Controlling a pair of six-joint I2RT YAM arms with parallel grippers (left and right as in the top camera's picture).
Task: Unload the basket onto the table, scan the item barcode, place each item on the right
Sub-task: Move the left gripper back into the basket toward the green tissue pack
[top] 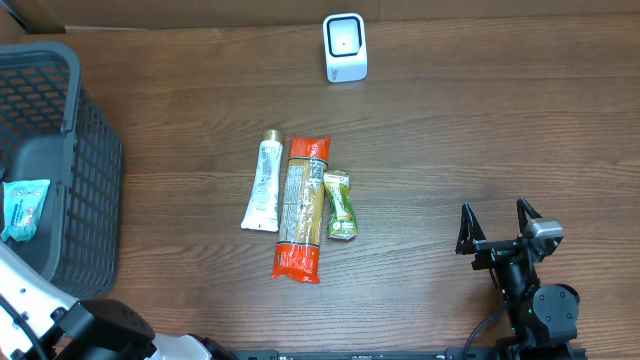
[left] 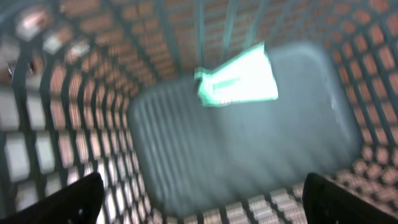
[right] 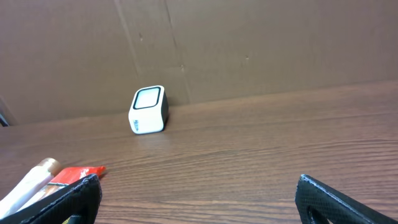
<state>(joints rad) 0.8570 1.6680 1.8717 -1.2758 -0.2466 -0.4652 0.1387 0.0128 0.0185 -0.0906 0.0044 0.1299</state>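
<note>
The task is judged to be not yet done. One teal packet (left: 239,78) lies flat on the floor of the basket (top: 95,170), below and ahead of the left gripper (left: 202,186), which hangs over the basket with its fingers spread wide and nothing between them. From that placement the packet is taken as still to be taken from the basket, and no scan can be confirmed. Three items are seen side by side on the surface (top: 450,130), well apart from the right gripper (top: 494,208) and off to its left: one white tube (top: 263,186), one long orange-red packet (top: 302,208) just beside it, and one small green sachet (top: 340,204) against the packet's other side. None of the three is touched by either gripper, so they are judged to be work left too. Each has yet to be picked up, shown to the scanner and put away. One scanner (top: 345,46) stands upright far ahead of the right gripper and to its left, with its window facing the items. The right gripper is likewise fully parted and empty, held well above the surface. Counted in all are one basket, one scanner, four items and two grippers.
</note>
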